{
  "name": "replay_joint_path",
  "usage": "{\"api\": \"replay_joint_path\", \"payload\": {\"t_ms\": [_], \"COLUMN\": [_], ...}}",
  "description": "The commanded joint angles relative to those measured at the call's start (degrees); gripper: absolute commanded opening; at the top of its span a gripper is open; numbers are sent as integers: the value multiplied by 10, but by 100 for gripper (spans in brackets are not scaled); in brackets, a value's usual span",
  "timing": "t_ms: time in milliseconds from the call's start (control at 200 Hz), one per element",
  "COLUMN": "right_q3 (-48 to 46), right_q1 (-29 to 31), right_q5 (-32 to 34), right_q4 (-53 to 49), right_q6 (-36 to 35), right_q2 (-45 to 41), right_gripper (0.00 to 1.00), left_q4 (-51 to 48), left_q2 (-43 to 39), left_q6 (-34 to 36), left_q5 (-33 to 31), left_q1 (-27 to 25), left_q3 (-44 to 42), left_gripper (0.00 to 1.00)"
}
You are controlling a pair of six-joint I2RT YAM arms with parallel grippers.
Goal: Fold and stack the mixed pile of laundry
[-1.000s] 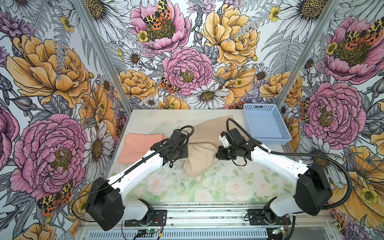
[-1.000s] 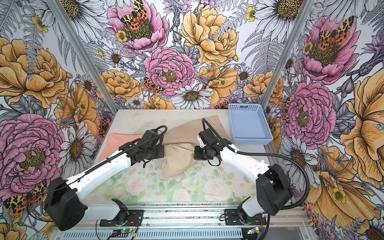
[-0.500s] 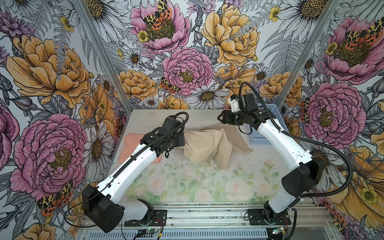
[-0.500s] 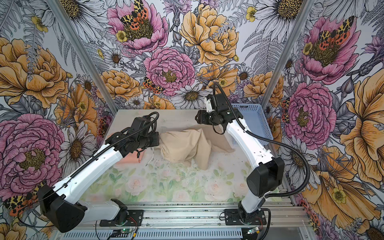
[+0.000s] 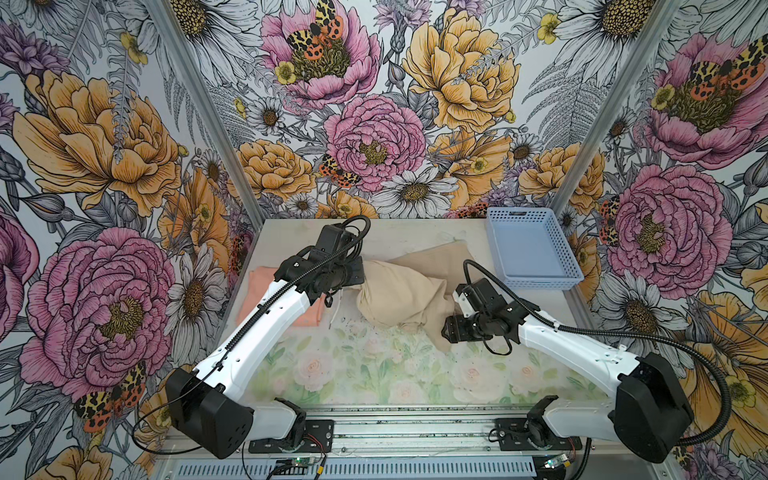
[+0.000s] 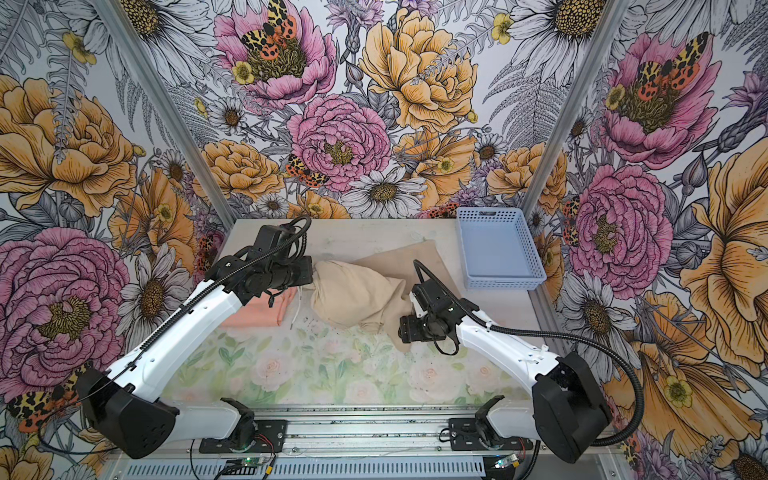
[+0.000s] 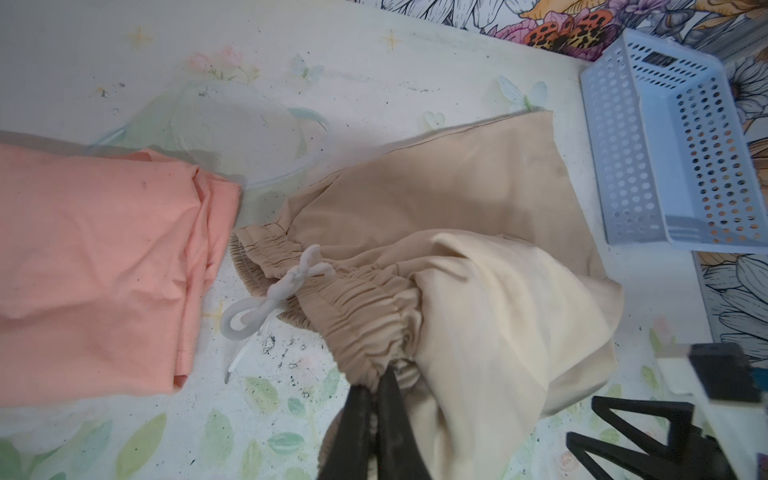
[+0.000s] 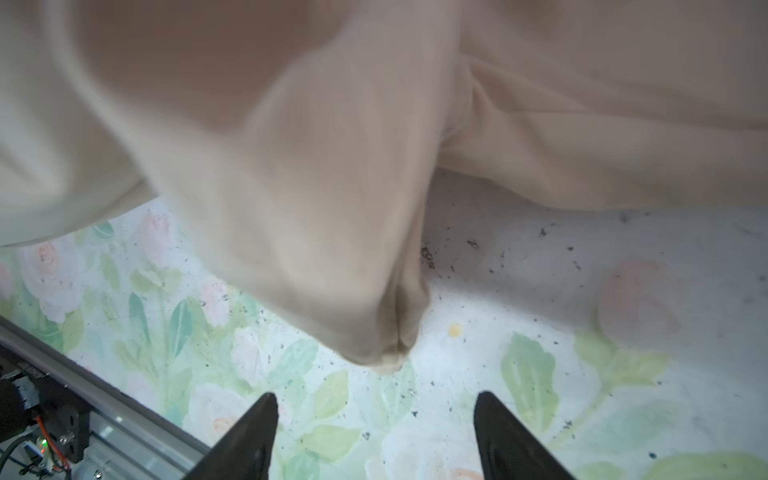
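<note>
The beige-tan garment (image 5: 399,299) (image 6: 353,299) lies bunched in the middle of the table, one flap spread flat toward the basket. My left gripper (image 5: 360,276) (image 7: 376,386) is shut on its gathered waistband, by the white drawstring (image 7: 286,282). A folded corner of the garment (image 8: 332,166) hangs just ahead of my right gripper (image 5: 446,332) (image 8: 374,399). That gripper is open and holds nothing, low at the garment's near right edge. The salmon-peach T-shirt (image 5: 259,278) (image 7: 91,270) lies folded at the left, partly under my left arm.
A light blue perforated basket (image 5: 540,282) (image 7: 623,145) stands at the back right, close to the beige flap. Floral walls close in the table on three sides. A metal rail (image 8: 104,407) runs along the near edge.
My right gripper, shut on the beige cloth a second ago and then carried up toward the back, has let go, opened and come down to the garment's near right. The garment now lies doubled over.
</note>
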Motion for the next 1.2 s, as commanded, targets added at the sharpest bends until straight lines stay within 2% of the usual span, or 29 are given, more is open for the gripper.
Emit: {"api": "replay_joint_path", "payload": {"t_ms": [0,50,95,135,185,265,460,535,615,646,691,726,761,811,916,1041,1196], "right_q3": [-11,-7,-2,5,13,29,132,196,264,290,328,349,371,383,334,191,6], "right_q1": [7,6,6,6,3,-16,-114,-151,-183,-194,-208,-212,-212,-212,-194,-190,-187], "right_q5": [15,8,-4,-13,-22,-35,-59,-48,-10,1,23,37,49,42,46,25,-27], "right_q4": [132,157,173,177,169,119,-105,-159,-180,-180,-180,-180,-184,-184,-178,-161,-106], "right_q6": [4,-2,-5,-5,-7,-16,-87,-129,-158,-160,-159,-157,-154,-145,-127,-80,-12], "right_q2": [30,55,72,78,72,37,-63,-44,16,50,97,125,150,163,130,38,-77], "right_gripper": [77,73,63,50,30,0,0,0,0,9,29,39,47,53,58,57,49], "left_q4": [-5,-8,-12,-17,-23,-33,-39,-39,-38,-38,-36,-33,-27,-21,-12,-8,-8], "left_q2": [0,-2,-5,-7,-10,-15,-33,-38,-41,-41,-40,-40,-41,-41,-46,-56,-61], "left_q6": [13,13,13,14,17,21,26,27,26,25,23,21,19,14,6,2,3], "left_q5": [13,14,14,12,9,5,5,7,8,10,11,13,15,19,15,7,11], "left_q1": [2,1,1,1,2,4,19,24,24,24,23,21,19,16,9,11,15], "left_q3": [26,33,40,47,56,64,52,42,29,23,12,1,-13,-32,-63,-85,-93], "left_gripper": [0,0,0,0,0,0,0,0,0,0,0,0,0,0,0,0,0]}}
